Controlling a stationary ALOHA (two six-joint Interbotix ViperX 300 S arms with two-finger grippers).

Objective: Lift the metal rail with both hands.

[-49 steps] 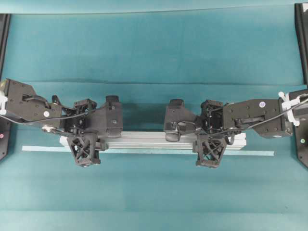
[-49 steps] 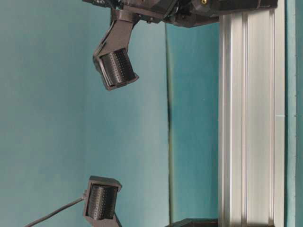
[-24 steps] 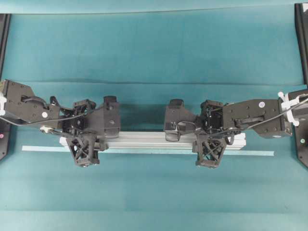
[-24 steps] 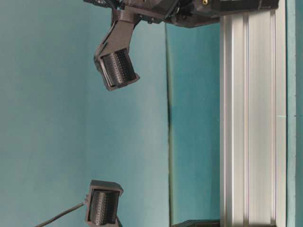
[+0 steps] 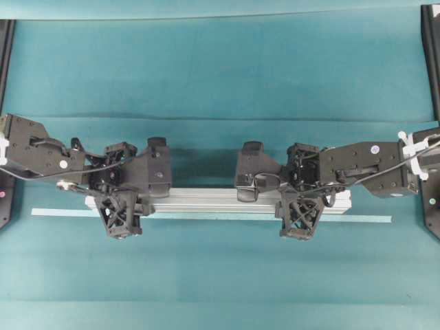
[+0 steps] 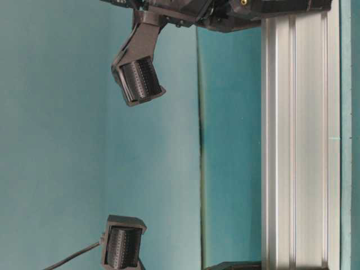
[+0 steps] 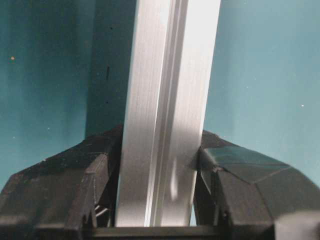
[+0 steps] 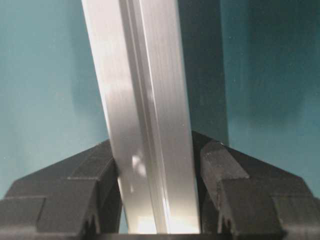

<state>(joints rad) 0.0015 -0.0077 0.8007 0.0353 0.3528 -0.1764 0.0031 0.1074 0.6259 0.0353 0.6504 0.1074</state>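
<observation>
Metal rail [image 5: 213, 200] lying crosswise, left claw [image 5: 122, 198] clamped near one end, right claw [image 5: 300, 199] clamped near the other

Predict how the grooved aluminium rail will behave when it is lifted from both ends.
The metal rail is probably stiff: a straight extrusion showing no sag. Its smooth, shiny faces could slip, though the left end effector and right end effector clamp opposite sides. Flat sides make rolling unlikely.
</observation>
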